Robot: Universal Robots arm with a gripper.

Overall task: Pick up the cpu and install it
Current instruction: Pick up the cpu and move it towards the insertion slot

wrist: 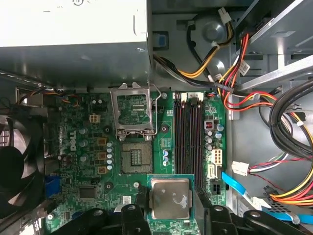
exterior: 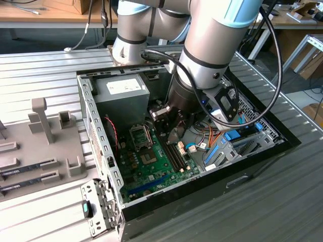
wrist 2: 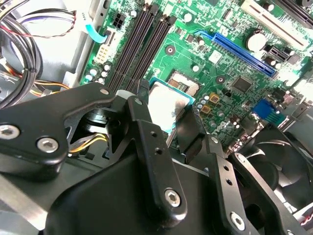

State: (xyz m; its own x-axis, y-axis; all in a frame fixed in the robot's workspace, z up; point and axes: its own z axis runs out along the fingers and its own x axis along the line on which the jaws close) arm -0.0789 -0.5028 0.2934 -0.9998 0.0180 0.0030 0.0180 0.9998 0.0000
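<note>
While I watch the first wrist view, the fingers [wrist: 199,205] are closed on two opposite edges of the cpu [wrist: 169,197], holding it flat, silver face up, above the green board [wrist: 88,161]. Farther off, the open socket [exterior: 140,135] lies at nine o'clock from the fingers in the exterior view, its lid raised.

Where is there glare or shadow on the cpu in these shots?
Second wrist view: the cpu top is washed nearly white by glare. First wrist view: the cpu is evenly lit, with a soft sheen and no hard shadow. Exterior view: the arm shades the inside of the case.
</note>
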